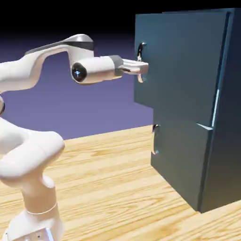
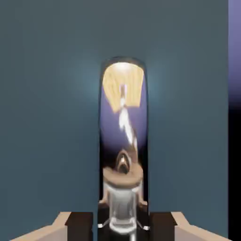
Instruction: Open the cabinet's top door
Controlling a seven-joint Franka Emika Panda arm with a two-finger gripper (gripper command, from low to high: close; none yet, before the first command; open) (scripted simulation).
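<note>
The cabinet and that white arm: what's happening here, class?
A white robot arm reaches across to the tall teal cabinet and has its gripper on the silver bar handle of the top door. In the hand view the handle runs up between the two fingertips. The top door stands swung out from the cabinet's front, ahead of the lower door.

The exterior render is fairly sharp, but the hand view is soft and blurred. The light wooden bench (image 1: 117, 160) is evenly bright, while the backdrop darkens to black upward. In the hand view, the mirror-like silver bar handle (image 2: 123, 141) carries warped reflections and a soft glow surrounds it on the dark teal flat door panel (image 2: 47, 117).
</note>
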